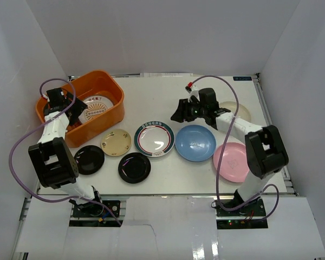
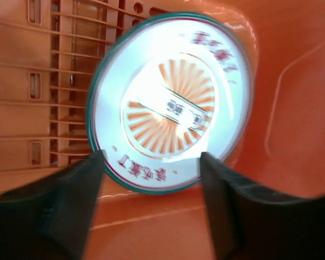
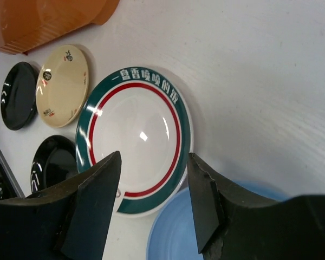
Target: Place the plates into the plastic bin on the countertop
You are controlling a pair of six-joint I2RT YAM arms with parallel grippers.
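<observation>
- The left gripper [image 2: 151,158] hangs inside the plastic bin [image 1: 111,86], which stands at 10 o'clock on the countertop [image 1: 151,97]. Its fingers are wide apart and clamp nothing.
- The orange-patterned plate [image 2: 170,103] lies free in the bin, just beyond the fingertips. It seems to lean on a wall, but the blur does not let me be sure.
- Risk: if this arm rises carelessly, a finger may catch the plate's rim or the bin's wall and drag the bin.
- The right gripper [image 3: 153,160] hovers near the middle of the countertop, a little toward 1 o'clock, fingers apart and empty, over the green-rimmed plate [image 3: 135,141].
- Risk: the light blue plate [image 3: 173,233] is just beside it at 5 o'clock in the wrist view. I think a finger could land on both rims, or the flat plate could slip from a shallow pinch.
- The tan plate [image 3: 62,86], two black plates [image 3: 16,95] [image 3: 54,162], the pink plate [image 1: 231,161] and the cream plate [image 1: 239,112] also wait outside the bin.
- Writing: white Chinese characters run along the green rim at 12 o'clock, but I cannot read them with confidence. The orange-patterned plate has red characters on its rim, too blurred to read. The tan plate has small dark marks, too small to read.
</observation>
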